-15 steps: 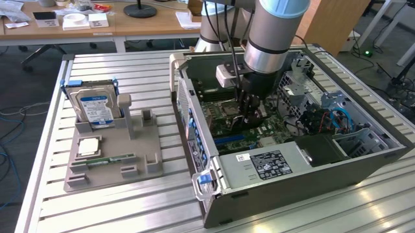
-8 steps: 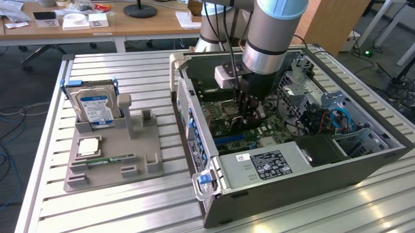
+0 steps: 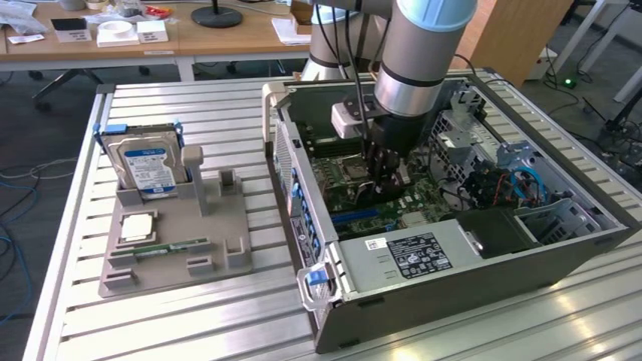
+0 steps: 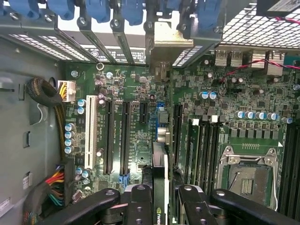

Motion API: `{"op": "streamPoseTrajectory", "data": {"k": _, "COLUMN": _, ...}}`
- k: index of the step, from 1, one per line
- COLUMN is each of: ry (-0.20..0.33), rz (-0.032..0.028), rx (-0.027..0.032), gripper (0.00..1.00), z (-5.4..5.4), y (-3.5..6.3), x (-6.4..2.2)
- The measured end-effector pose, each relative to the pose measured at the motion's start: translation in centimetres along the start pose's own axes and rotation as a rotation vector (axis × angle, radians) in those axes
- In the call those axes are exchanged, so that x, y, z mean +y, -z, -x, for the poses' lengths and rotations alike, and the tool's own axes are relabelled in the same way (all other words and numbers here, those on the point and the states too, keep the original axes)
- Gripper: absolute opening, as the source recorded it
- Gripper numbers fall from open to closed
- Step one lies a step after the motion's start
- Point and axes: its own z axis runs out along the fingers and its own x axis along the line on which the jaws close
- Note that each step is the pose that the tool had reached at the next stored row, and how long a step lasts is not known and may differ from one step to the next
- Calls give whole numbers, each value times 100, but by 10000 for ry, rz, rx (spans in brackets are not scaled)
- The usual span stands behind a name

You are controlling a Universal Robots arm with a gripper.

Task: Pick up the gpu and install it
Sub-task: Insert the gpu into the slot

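A: Exterior view first. Where is the gripper (image 3: 387,179)?

B: It is down inside the open computer case (image 3: 561,248), just above the motherboard (image 3: 346,197). On the exterior view's left, the hard drive (image 3: 149,159) stands upright in a grey holder (image 3: 216,226), well apart from the case.

A: And the wrist view?

B: The 2 fingers (image 4: 140,202) pinch the gpu (image 4: 160,173) edge-on, 1 on each side. The card runs along the board's slots, with its silver bracket (image 4: 166,44) by the blue latches (image 4: 133,9). I cannot tell whether it is seated.
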Motion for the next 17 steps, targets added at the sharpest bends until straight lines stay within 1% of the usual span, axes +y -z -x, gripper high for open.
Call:
{"op": "streamPoseTrajectory", "data": {"k": 11, "ry": -2, "rz": 0, "rx": 1, "gripper": 26, "z": 1, "y": -9, "x": 45}}
{"op": "streamPoseTrajectory", "data": {"k": 17, "ry": -2, "rz": 0, "rx": 0, "gripper": 26, "z": 2, "y": -19, "x": 52}}
